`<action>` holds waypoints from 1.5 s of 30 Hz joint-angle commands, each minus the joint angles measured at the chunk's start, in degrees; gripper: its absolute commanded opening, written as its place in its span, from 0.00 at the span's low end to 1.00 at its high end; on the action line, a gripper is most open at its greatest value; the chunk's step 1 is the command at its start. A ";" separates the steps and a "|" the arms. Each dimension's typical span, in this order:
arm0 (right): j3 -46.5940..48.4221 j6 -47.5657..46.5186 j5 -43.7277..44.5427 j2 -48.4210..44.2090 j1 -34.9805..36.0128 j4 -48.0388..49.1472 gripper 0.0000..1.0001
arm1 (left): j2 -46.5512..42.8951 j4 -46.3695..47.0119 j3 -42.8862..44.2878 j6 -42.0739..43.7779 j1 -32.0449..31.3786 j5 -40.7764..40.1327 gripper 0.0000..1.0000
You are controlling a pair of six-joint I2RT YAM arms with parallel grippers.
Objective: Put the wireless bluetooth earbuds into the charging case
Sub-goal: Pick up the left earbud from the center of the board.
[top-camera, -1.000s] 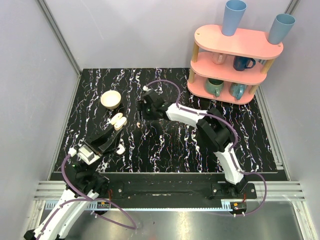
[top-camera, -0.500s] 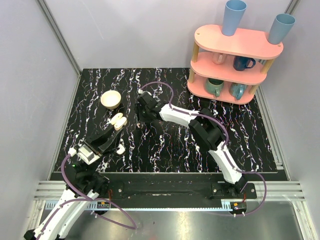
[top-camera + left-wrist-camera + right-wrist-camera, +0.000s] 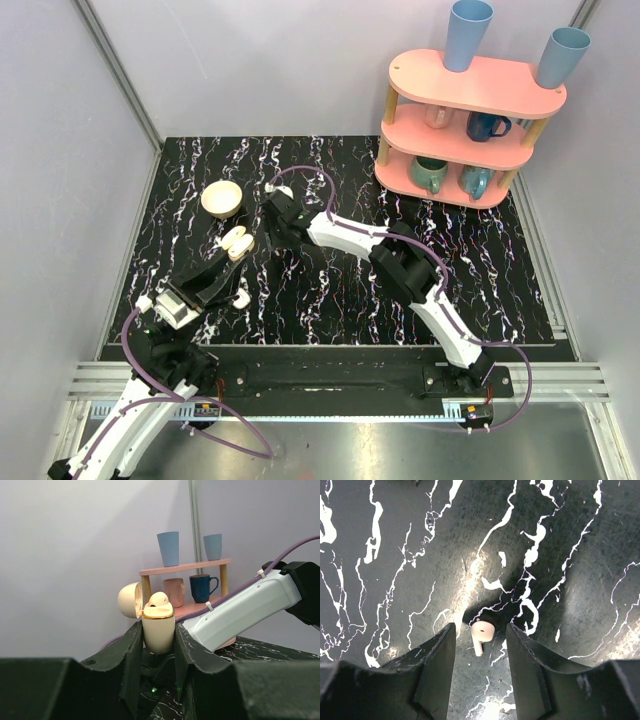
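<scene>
My left gripper (image 3: 228,255) is shut on the cream charging case (image 3: 237,243) and holds it off the table. In the left wrist view the case (image 3: 159,632) stands upright between the fingers with its lid (image 3: 128,600) open, and one white earbud (image 3: 159,599) sits in its gold-rimmed top. My right gripper (image 3: 271,240) hangs just right of the case. In the right wrist view it (image 3: 480,639) is open, with its fingers either side of a second white earbud (image 3: 482,628) lying on the black marbled table. This earbud is hidden in the top view.
A cream bowl (image 3: 222,198) sits at the back left. A pink three-tier shelf (image 3: 470,120) with mugs and blue cups stands at the back right. A small white piece (image 3: 241,297) lies beside my left arm. The right arm's purple cable (image 3: 310,172) loops over the table.
My right gripper has moved left, towards the held case, and now straddles the loose earbud. The left gripper and the case have not moved.
</scene>
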 commanded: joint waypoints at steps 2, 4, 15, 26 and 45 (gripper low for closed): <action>3.61 -1.48 4.80 1.77 1.51 -2.99 0.49 | -2.58 2.72 0.47 -0.44 -0.14 -0.73 0.00; 4.57 -1.40 5.33 2.56 1.69 -3.43 0.49 | -2.49 2.98 0.39 -0.53 -0.14 -0.64 0.00; 5.63 -1.75 7.18 3.09 2.04 -5.72 0.48 | -3.11 2.98 0.12 -0.70 -0.06 -0.91 0.00; 6.95 -1.84 5.86 4.23 2.13 -6.25 0.42 | -3.02 3.24 -0.05 -0.97 -0.15 -1.00 0.00; 7.65 -2.01 4.63 4.67 2.13 -7.13 0.34 | -2.93 3.42 -0.14 -1.06 -0.06 -1.17 0.00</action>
